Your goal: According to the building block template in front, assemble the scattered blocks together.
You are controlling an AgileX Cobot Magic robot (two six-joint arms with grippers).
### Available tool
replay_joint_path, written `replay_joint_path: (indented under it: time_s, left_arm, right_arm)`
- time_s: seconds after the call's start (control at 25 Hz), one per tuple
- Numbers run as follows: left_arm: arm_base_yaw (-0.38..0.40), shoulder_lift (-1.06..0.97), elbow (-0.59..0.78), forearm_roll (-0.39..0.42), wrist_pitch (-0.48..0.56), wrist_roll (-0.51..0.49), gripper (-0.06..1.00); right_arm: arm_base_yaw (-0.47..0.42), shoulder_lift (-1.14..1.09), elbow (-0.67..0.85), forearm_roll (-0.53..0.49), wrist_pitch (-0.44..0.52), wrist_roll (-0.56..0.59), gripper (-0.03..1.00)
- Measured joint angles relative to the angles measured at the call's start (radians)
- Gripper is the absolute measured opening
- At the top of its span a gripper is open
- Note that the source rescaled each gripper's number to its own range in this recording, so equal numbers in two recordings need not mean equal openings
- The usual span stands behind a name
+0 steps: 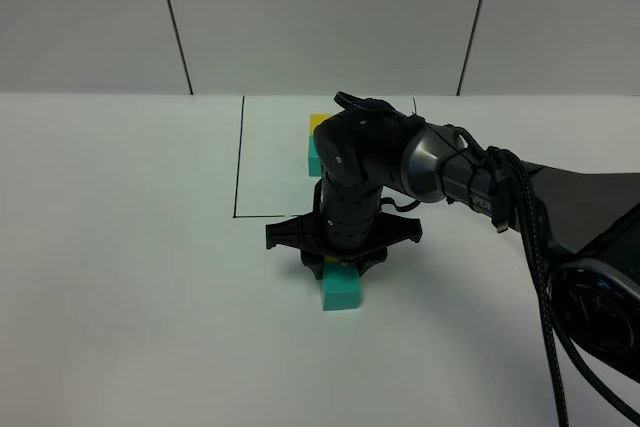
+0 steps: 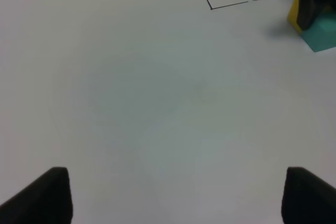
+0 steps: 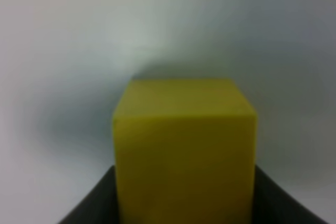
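Observation:
The template, a yellow cube (image 1: 319,123) joined to a teal cube (image 1: 313,155), lies at the back inside a black-outlined square, partly hidden by my right arm. My right gripper (image 1: 342,259) points down at the table's middle and is shut on the scattered yellow cube (image 3: 184,150), which fills the right wrist view. This yellow cube (image 2: 294,14) sits right against the far side of the scattered teal cube (image 1: 341,290). The teal cube also shows in the left wrist view (image 2: 321,31). My left gripper (image 2: 173,198) is open and empty over bare table, far to the left of the cubes.
A thin black outline (image 1: 240,167) marks the template's square on the white table. The right arm and its cables (image 1: 540,247) stretch in from the right edge. White wall panels stand behind the table.

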Motion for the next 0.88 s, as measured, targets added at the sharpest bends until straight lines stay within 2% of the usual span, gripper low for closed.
replay_joint_path:
  time_s: [0.12,0.16,0.2,0.24,0.32,0.4,0.44,0.48,0.88]
  left_arm:
    - [0.0,0.0,0.0,0.0,0.0,0.0,0.79]
    - [0.0,0.0,0.0,0.0,0.0,0.0,0.79]
    - [0.0,0.0,0.0,0.0,0.0,0.0,0.79]
    - [0.0,0.0,0.0,0.0,0.0,0.0,0.79]
    - [0.0,0.0,0.0,0.0,0.0,0.0,0.79]
    - [0.0,0.0,0.0,0.0,0.0,0.0,0.79]
    - [0.0,0.0,0.0,0.0,0.0,0.0,0.79]
    - [0.0,0.0,0.0,0.0,0.0,0.0,0.79]
    - [0.0,0.0,0.0,0.0,0.0,0.0,0.79]
  right_arm:
    - [0.0,0.0,0.0,-0.003,-0.003,0.02,0.02]
    - [0.0,0.0,0.0,-0.004,-0.003,0.026,0.04]
    - [0.0,0.0,0.0,-0.006,-0.003,0.028,0.1]
    - [0.0,0.0,0.0,-0.006,-0.003,0.029,0.21]
    - [0.0,0.0,0.0,-0.008,-0.003,0.029,0.5]
    - [0.0,0.0,0.0,-0.009,-0.003,0.016,0.86]
    - [0.0,0.0,0.0,-0.009,-0.003,0.008,0.96]
    - [0.0,0.0,0.0,-0.009,-0.003,-0.003,1.0]
    - [-0.005,-0.075,-0.056,0.011,0.024,-0.053,1.0]
